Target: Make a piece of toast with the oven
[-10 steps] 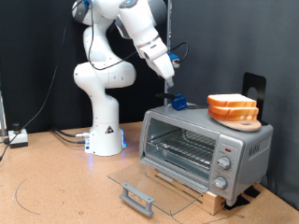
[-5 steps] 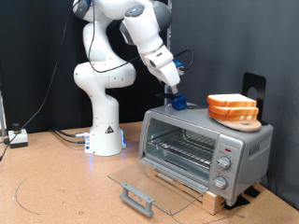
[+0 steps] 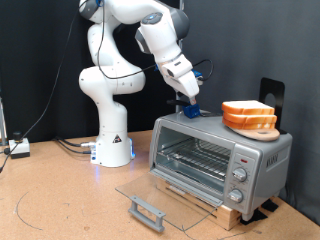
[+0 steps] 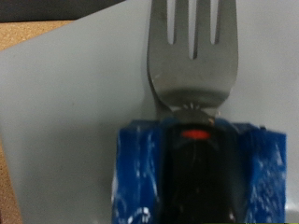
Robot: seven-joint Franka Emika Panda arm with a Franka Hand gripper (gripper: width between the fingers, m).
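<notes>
The silver-grey oven [image 3: 262,156] stands at the exterior view's right with its glass door [image 3: 150,192] dropped open and its wire rack [image 3: 195,158] bare. Three near-identical bread slices [image 3: 249,115] lie stacked on the oven's top at its right end. My gripper [image 3: 190,103] hangs just over the left end of the oven's top, left of the slices. In the wrist view the gripper [image 4: 194,168] is open, with the dark handle of a metal fork [image 4: 194,47] seen between two blue pieces. The tines point out over the grey oven top [image 4: 75,112].
The door's grey bar handle [image 3: 147,212] lies low on the wooden table [image 3: 60,200] in front of the oven. Two knobs [image 3: 238,181] sit on the oven's right front. The robot's white base [image 3: 112,140] and cables [image 3: 70,146] are at the left. A black stand [image 3: 270,93] rises behind the oven.
The arm has shifted a little to the exterior view's right over the oven's top, towards the bread slices. The slices, oven and door have not moved.
</notes>
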